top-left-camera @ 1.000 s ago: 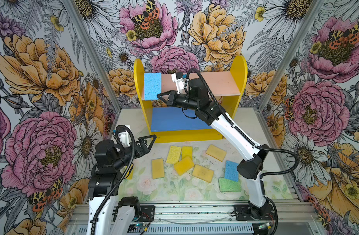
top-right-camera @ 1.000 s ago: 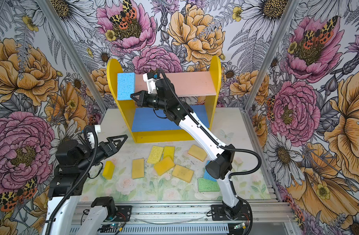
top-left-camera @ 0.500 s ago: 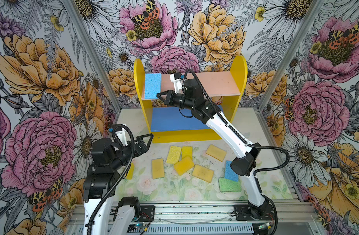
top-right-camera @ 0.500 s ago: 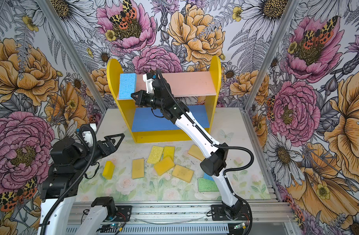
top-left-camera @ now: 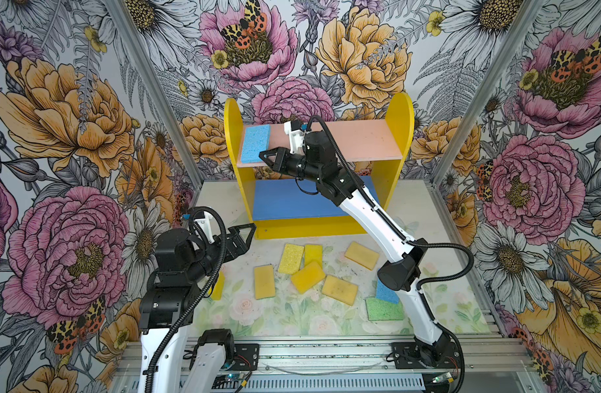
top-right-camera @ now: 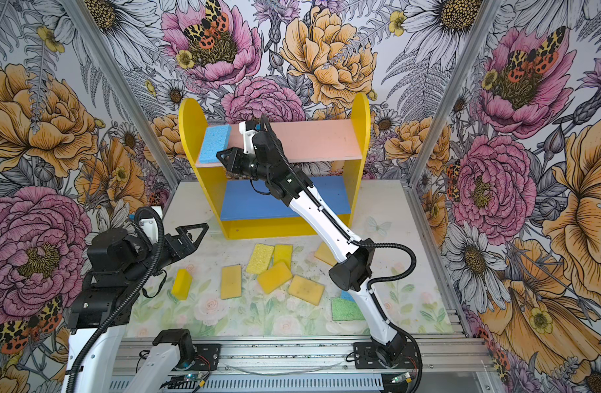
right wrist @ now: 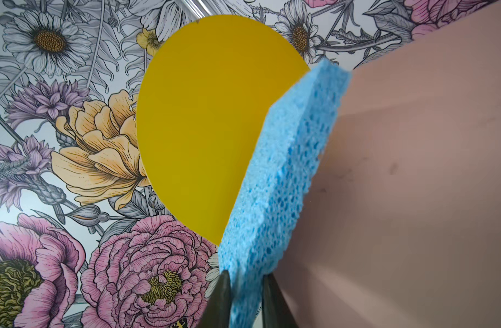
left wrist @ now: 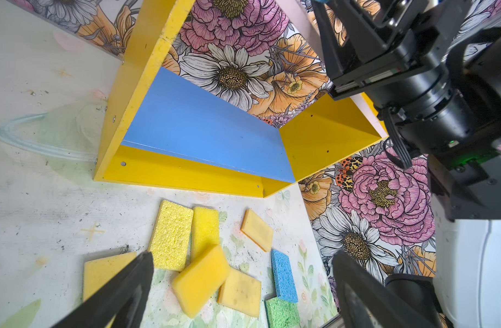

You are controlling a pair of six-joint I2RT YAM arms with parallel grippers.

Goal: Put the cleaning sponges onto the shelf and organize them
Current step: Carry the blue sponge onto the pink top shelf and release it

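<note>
Right arm's elbow has swung toward 9 o'clock over the last second, so it now covers part of the second blue sponge (top-left-camera: 385, 295) on the bench (top-left-camera: 445, 238). The right hand (top-left-camera: 262, 156) has hardly shifted.

The light blue sponge (top-left-camera: 256, 148) is on the pink upper board (top-left-camera: 360, 139) of the shelf (top-left-camera: 399, 112), at its 9 o'clock end, against the yellow side panel. In the right wrist view its near edge sits between the two fingers. I cannot tell whether they are pinching it or have let go. The left hand (top-left-camera: 248, 238) is spread wide and empty, above the bench at 7 o'clock of the shelf.

I judge the step to be the release of the first sponge. Next the hand should part fully and retreat toward 6 o'clock without dragging the sponge. After that it can fetch one of the yellow sponges (top-left-camera: 264, 281) or the green sponge (top-left-camera: 384, 309) lying at 6 o'clock of the shelf.

Hard to see:
- The blue lower board (top-left-camera: 285, 200) is partly behind the right arm.
- One yellow sponge at 8 o'clock is half hidden by the left arm in a top view.
- Whether the placed sponge rests fully flat is not clear.
</note>
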